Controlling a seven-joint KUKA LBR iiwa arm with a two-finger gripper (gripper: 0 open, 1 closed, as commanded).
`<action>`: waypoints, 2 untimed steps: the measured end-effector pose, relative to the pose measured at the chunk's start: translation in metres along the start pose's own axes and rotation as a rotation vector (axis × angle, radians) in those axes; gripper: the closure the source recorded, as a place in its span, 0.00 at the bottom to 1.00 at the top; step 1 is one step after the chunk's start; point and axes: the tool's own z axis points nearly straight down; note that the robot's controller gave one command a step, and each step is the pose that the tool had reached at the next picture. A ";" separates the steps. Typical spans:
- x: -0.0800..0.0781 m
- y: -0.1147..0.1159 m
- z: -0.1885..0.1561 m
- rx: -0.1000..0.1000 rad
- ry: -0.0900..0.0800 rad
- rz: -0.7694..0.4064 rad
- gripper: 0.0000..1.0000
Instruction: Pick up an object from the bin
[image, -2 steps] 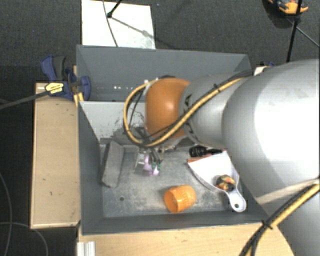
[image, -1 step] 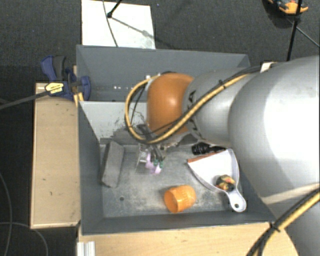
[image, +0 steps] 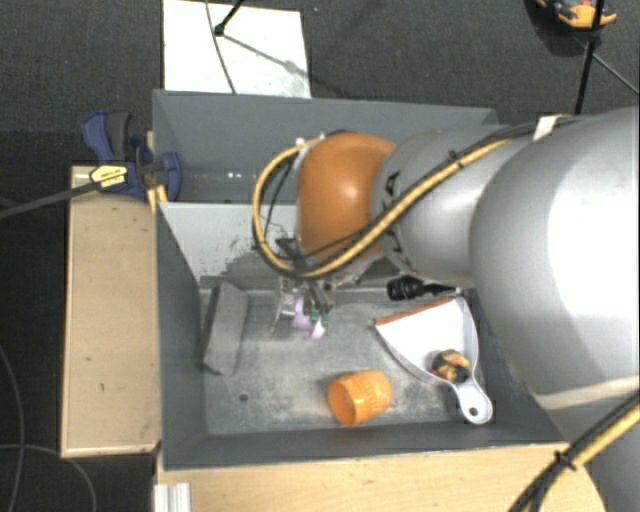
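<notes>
— Where is the gripper (image: 306, 312)?
— Low over the middle of the grey bin (image: 262, 382), under the arm's orange cover. Spread or pinching, I cannot tell.
— What is beneath it?
— A small purple-and-green piece (image: 313, 326), right at its tip. An orange cup (image: 358, 396) lies tipped over nearby, with a grey block (image: 224, 328) to the left and a white scoop (image: 435, 340) to the right.

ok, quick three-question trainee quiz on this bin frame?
1. True or false: the orange cup lies apart from the grey block.
2. What lies in the white scoop? A) small yellow-and-black thing B) orange cup C) grey block
3. What colours has the small piece at the tip of the gripper?
Key: 1 true; 2 A; 3 purple and green.
</notes>
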 end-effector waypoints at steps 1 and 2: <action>-0.001 0.000 -0.008 -0.002 -0.004 -0.001 1.00; 0.000 0.000 -0.018 0.000 -0.001 -0.001 1.00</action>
